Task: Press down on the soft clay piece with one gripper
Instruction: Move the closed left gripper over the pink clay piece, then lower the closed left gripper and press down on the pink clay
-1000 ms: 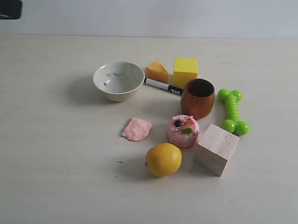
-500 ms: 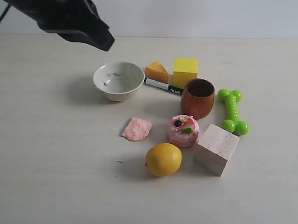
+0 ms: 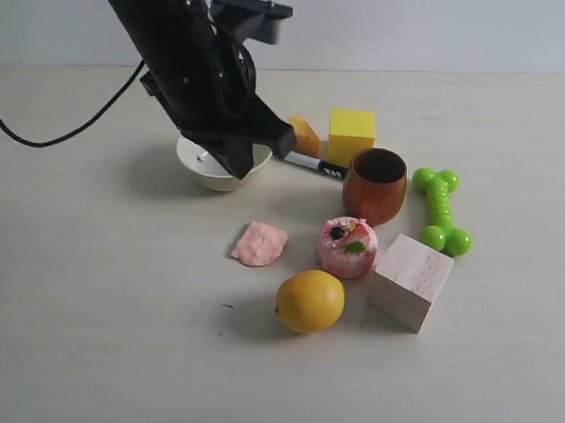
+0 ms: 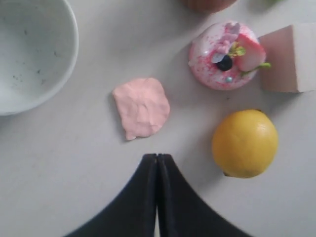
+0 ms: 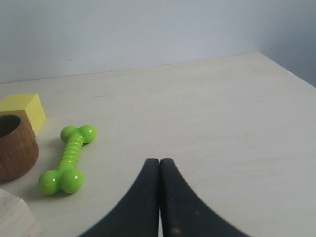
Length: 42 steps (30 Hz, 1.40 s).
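Our table (image 3: 77, 333) is pale and flat, and its far edge meets a plain white wall (image 3: 415, 29). We see the soft clay piece (image 3: 259, 243) lying flat near the middle of the table, touching nothing. Bare table runs from its left side and its front all the way to the edges of the outside view. Behind it sits the white bowl (image 3: 192, 158). On its right is the pink cake toy (image 3: 348, 246), near but apart. The yellow fruit (image 3: 310, 301) sits in front and to the right, with a gap between. Farther right stand the wood block (image 3: 410, 281), the brown cup (image 3: 374, 185) and the green bone toy (image 3: 441, 210).

Our left gripper (image 4: 157, 158) hangs in front of the bowl in the outside view and does not touch the clay. Its two jaws are pressed tight together with nothing between them. Our right gripper (image 5: 159, 163) is squeezed closed too, holding nothing. It is over bare table near the green bone toy, with a table edge far off.
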### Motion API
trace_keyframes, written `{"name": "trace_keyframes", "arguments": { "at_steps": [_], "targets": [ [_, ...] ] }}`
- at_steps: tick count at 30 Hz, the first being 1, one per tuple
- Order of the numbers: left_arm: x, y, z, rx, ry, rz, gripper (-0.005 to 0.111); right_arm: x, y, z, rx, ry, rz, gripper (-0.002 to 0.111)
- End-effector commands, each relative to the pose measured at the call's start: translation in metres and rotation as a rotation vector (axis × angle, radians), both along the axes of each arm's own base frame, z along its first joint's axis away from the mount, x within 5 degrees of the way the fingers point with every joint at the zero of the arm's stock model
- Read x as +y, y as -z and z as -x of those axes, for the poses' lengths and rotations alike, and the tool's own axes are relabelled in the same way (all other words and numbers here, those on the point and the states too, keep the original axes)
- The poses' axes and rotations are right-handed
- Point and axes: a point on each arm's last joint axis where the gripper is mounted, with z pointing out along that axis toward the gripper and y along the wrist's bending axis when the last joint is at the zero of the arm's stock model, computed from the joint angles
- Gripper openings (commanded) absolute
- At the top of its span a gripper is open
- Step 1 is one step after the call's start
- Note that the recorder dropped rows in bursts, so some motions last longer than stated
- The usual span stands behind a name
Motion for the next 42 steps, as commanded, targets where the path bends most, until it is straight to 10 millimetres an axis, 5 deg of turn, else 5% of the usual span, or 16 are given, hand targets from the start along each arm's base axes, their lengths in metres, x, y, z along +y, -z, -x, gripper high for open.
{"name": "trace_keyframes", "arguments": {
  "at_steps": [1, 7, 16, 28, 42],
  "targets": [
    [-0.008, 0.026, -0.008, 0.036, -0.033, -0.056, 0.000, 0.000, 0.001, 0.000, -0.007, -0.003, 0.007, 0.000],
    [-0.020, 0.047, -0.015, 0.073, -0.038, -0.081, 0.000, 0.000, 0.001, 0.000, -0.007, -0.003, 0.007, 0.000],
    [-0.051, 0.048, -0.013, 0.020, 0.029, -0.179, 0.000, 0.000, 0.001, 0.000, -0.007, -0.003, 0.007, 0.000],
    [-0.052, 0.064, -0.017, 0.007, 0.109, -0.273, 0.000, 0.000, 0.001, 0.000, -0.007, -0.003, 0.007, 0.000],
    [-0.051, 0.088, -0.017, 0.146, -0.505, -0.274, 0.000, 0.000, 0.001, 0.000, -0.007, -0.003, 0.007, 0.000]
  ]
}}
